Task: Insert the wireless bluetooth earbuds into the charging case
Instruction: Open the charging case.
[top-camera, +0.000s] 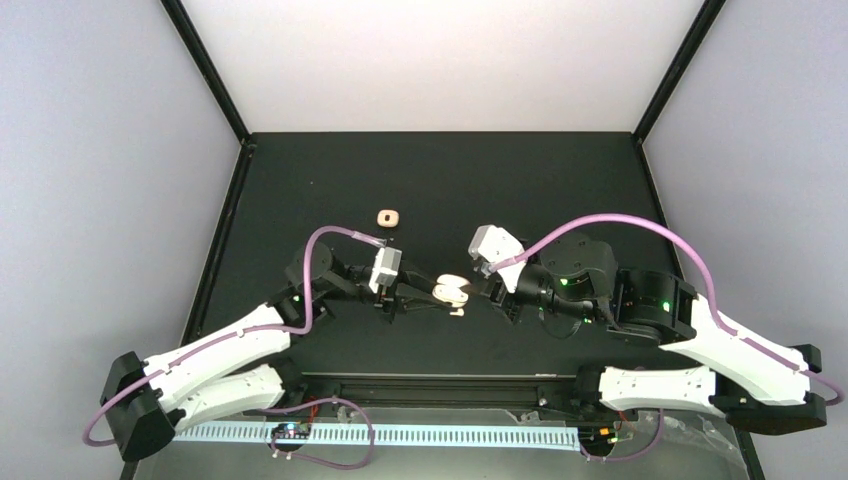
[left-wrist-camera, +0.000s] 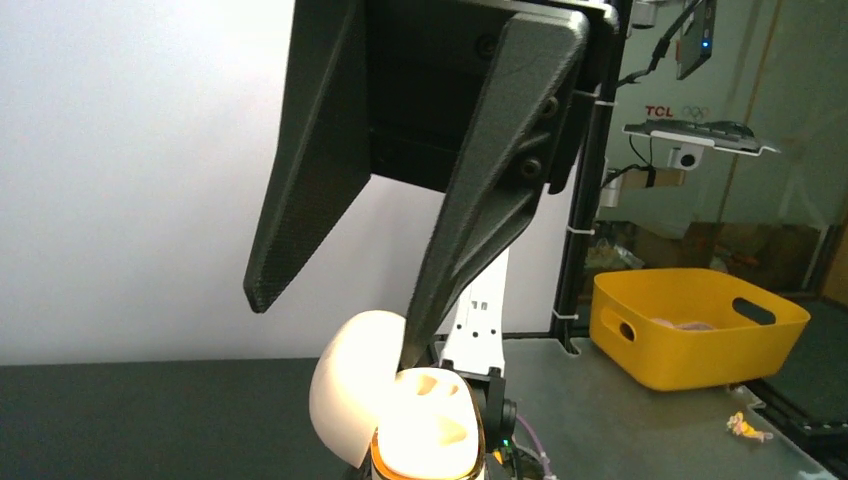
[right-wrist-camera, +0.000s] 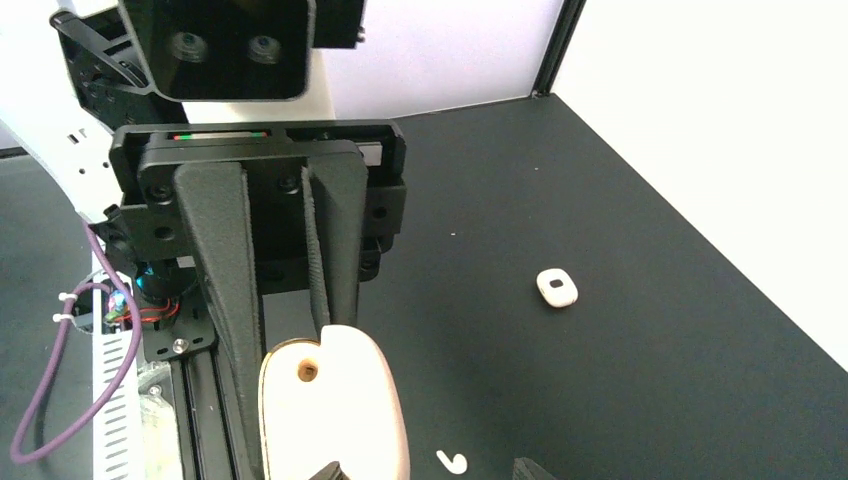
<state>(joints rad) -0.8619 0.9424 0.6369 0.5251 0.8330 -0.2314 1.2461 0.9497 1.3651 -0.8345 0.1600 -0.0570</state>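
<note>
My left gripper (top-camera: 435, 292) is shut on an open cream charging case (top-camera: 452, 290), held above the mat. In the left wrist view its lid (left-wrist-camera: 352, 385) swings left and the base (left-wrist-camera: 430, 425) shows two hollow sockets. The right wrist view shows the same charging case (right-wrist-camera: 335, 410) between the left arm's black fingers (right-wrist-camera: 335, 255). One small white earbud (right-wrist-camera: 452, 462) lies on the black mat, also seen from above as the earbud (top-camera: 457, 313) just below the case. My right gripper (right-wrist-camera: 430, 470) is open, its tips close to the charging case, holding nothing.
A cream square with a dark hole lies on the mat behind the left arm; it shows in the right wrist view as a small square (right-wrist-camera: 556, 288). A black rail (top-camera: 440, 385) runs along the near edge. A yellow bin (left-wrist-camera: 700, 325) stands outside the enclosure.
</note>
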